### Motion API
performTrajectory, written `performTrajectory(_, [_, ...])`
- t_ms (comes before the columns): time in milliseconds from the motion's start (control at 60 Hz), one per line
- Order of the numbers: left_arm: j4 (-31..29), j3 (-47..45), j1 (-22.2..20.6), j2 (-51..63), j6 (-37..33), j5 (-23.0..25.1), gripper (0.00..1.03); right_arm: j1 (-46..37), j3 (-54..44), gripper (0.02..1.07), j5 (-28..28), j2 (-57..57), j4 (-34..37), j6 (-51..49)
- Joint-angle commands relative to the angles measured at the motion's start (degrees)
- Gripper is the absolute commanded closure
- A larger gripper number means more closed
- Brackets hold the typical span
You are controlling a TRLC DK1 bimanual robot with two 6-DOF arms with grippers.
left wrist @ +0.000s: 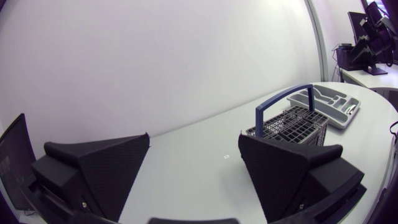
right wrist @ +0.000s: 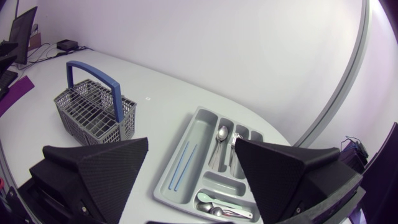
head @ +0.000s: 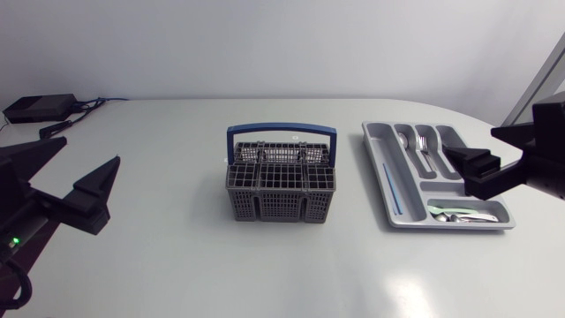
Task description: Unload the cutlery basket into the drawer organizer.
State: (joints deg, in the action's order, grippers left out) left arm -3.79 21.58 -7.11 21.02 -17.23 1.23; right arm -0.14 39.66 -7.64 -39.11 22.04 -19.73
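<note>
1. Basket (head: 282, 193): grey plastic, upright near the middle of the table (head: 177, 256). Its blue handle (head: 281, 131) is raised over the far side. From above I see only its grid dividers.
2. Organizer (head: 378, 152): grey tray, right of the basket and apart from it, long side running near to far.
3. Organizer contents: a spoon (head: 403, 140) and a fork (head: 424, 145) lie in the far slots. Thin blue sticks (head: 389, 190) lie in the long left slot. A few small cutlery pieces (head: 459, 214) lie in the near crosswise slot.
4. Right claw (head: 503, 152): at the organizer's right side, overlapping its right edge in the head view. Fingers are spread wide, nothing between them. In its wrist view the tray lies just ahead.
5. Left claw (head: 66, 177): near left of the table, well apart from the basket. Fingers are spread wide, holding nothing.
6. Black box (head: 40, 108) with a cable, at the far left corner.
</note>
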Motion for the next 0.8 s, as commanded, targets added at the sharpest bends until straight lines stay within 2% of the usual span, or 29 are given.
performTrajectory(0, [1.24, -3.36, 1.04, -2.63, 3.44, -0.27, 0.04, -0.82, -2.57, 0.06, 0.17, 2.99, -1.30, 0.74])
performTrajectory(450, [3.06, -16.39, 5.38, -15.77, 13.30, -0.96, 0.04, -2.83, -11.37, 0.06, -0.22, 16.23, -5.01, -2.54])
performTrajectory(633, [3.79, -21.58, 7.11, -21.02, 17.23, -1.23, 0.04, -2.26, -16.74, 0.06, 1.27, 20.58, -8.25, 1.69])
performTrajectory(783, [3.79, -21.58, 7.11, -21.02, 17.23, -1.23, 0.04, -1.81, -21.10, 0.06, 2.48, 24.11, -10.87, 5.12])
